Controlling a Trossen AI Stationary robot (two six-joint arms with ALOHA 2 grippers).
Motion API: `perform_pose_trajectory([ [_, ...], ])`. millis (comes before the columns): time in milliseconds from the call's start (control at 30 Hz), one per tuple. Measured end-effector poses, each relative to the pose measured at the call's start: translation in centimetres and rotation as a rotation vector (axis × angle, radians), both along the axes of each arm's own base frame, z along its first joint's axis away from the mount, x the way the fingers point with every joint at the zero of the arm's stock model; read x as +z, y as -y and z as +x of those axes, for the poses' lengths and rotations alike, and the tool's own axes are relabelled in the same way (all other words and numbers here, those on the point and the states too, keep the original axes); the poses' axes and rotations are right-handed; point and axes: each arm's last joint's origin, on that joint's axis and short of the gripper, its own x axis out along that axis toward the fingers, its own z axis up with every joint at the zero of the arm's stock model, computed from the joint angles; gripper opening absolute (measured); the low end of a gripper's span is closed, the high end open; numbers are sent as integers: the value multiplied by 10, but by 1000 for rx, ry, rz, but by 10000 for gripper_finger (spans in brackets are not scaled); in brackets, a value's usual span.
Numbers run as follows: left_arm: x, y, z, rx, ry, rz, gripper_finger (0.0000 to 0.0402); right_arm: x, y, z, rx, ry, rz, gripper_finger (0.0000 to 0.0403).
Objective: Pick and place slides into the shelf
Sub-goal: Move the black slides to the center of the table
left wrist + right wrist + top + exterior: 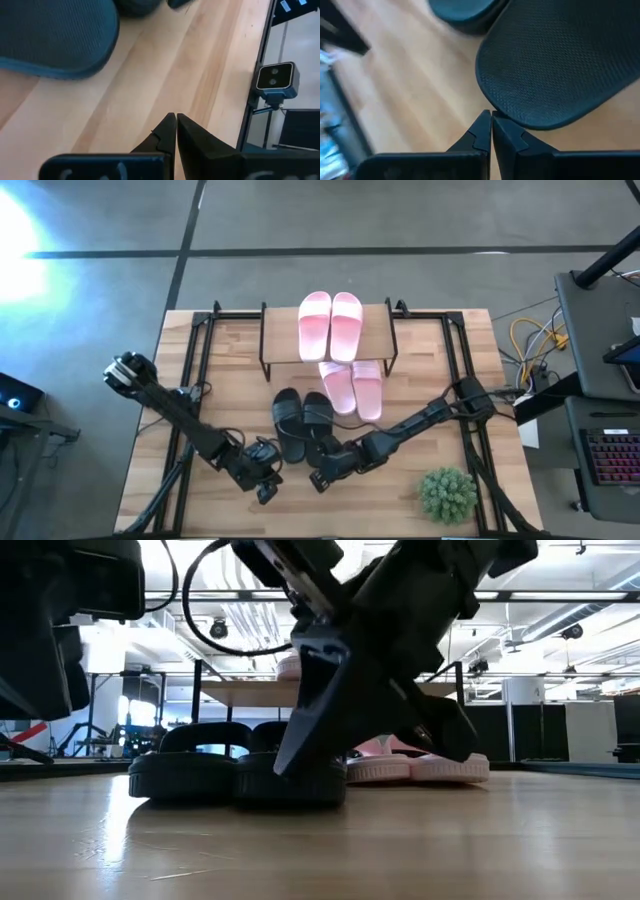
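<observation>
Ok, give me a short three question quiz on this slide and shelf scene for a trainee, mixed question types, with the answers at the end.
1. True or false: a pink pair lies on top of the shelf.
2. Multiple choice: the right hand is shut at the edge of which thing? A. the plant ball B. a black slide C. a pink slide
3. Fill in: the left hand is shut over bare ____.

Key: 1 true; 2 B; 3 tabletop.
</observation>
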Motion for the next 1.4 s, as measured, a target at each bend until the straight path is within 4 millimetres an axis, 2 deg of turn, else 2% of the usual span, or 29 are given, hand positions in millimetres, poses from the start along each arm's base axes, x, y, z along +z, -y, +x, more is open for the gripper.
perform_pose_trajectory([
  [233,-1,2,-2,0,-11,-4,0,-5,19,-2,-53,-76,-101,8],
  [400,-3,1,-1,21,-11,5,0,-3,29,1,-27,-76,-139,8],
  [467,-9,-2,-4,73,-63,9,0,0,31,3,-2,-72,-146,8],
  [600,-24,-18,-20,302,-223,112,0,11,27,10,57,-35,-151,8],
  [733,-29,-38,-28,426,-261,155,0,22,22,14,87,-1,-152,8],
  [1133,-43,-98,-9,441,-186,191,0,24,18,13,94,-3,-128,8],
  [1400,-41,-125,0,405,-201,280,0,26,10,12,79,14,-97,8],
])
